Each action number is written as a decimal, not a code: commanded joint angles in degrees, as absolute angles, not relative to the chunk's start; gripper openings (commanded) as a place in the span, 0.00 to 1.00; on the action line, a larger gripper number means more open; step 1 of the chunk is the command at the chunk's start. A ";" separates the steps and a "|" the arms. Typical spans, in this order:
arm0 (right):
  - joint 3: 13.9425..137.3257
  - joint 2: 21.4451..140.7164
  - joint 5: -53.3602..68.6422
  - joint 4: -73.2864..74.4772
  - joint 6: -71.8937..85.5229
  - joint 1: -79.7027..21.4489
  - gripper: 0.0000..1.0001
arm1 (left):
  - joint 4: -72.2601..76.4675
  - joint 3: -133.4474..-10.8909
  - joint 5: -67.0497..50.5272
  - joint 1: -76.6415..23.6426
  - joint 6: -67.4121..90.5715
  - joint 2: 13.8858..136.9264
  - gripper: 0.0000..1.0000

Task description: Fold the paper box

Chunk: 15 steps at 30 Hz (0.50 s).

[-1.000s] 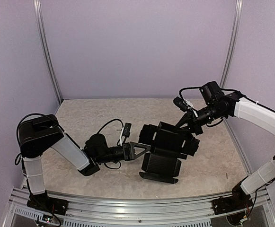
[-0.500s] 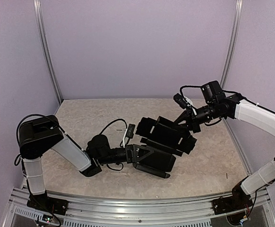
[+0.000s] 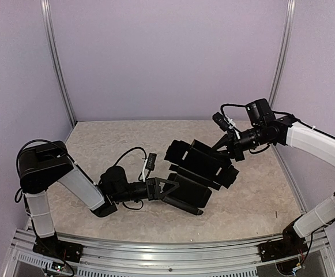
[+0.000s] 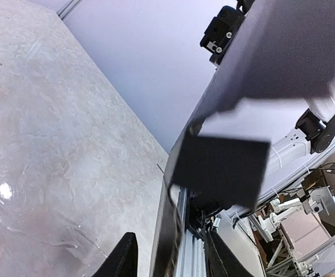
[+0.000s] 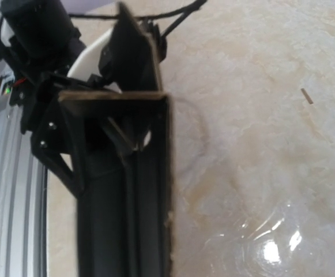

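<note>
Paper box (image 3: 200, 164): light, thin card, floppy, creases easily. Right gripper (image 3: 229, 151) clamped on far-right edge. Left gripper (image 4: 170, 257) parted, astride near edge, not pinching. Best hold: beside creases.

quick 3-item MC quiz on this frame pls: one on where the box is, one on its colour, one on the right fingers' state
1. Where is the paper box?
A) on the front rail
B) over the middle of the table, between the left fingers and the right fingers
C) against the back wall
2. Its colour?
A) white
B) brown
C) black
3. State of the right fingers?
A) shut on the box
B) wide open, clear of it
C) out of view
Answers: 1 B, the top view shows it spanning the gap between both arms; 2 C, matte black in every view; 3 A, they pinch its far right edge.
</note>
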<state>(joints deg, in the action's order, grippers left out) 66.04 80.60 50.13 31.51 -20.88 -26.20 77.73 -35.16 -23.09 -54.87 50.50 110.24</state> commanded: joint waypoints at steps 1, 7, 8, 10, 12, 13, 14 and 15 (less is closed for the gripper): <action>66.13 82.13 53.65 31.23 -16.91 -23.95 0.00 | 94.83 -32.67 -24.86 -52.44 53.02 108.82 0.35; 63.97 87.72 51.70 32.84 -15.62 -23.92 0.06 | 94.83 -33.67 -29.09 -51.07 61.46 113.11 0.18; 64.26 88.66 50.90 33.53 -15.78 -23.93 0.10 | 94.83 -34.23 -29.53 -51.07 63.80 114.31 0.16; 65.90 90.58 48.17 35.82 -16.89 -23.98 0.24 | 94.83 -35.13 -30.87 -50.86 68.99 116.98 0.12; 67.49 90.94 43.05 36.66 -17.81 -23.98 0.36 | 94.83 -34.19 -30.75 -50.36 72.88 118.50 0.09; 68.05 90.90 40.02 36.52 -18.26 -23.99 0.40 | 94.79 -33.26 -30.32 -50.03 74.16 118.79 0.08; 68.38 90.93 36.48 36.08 -18.29 -23.96 0.44 | 94.21 -32.13 -30.04 -49.61 75.18 118.77 0.06; 68.52 91.01 33.45 35.50 -18.44 -23.99 0.46 | 92.95 -31.21 -30.12 -49.00 76.77 118.68 0.05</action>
<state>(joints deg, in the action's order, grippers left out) 65.80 91.09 45.36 34.79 -17.12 -24.23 77.36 -33.91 -28.86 -50.74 68.20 117.73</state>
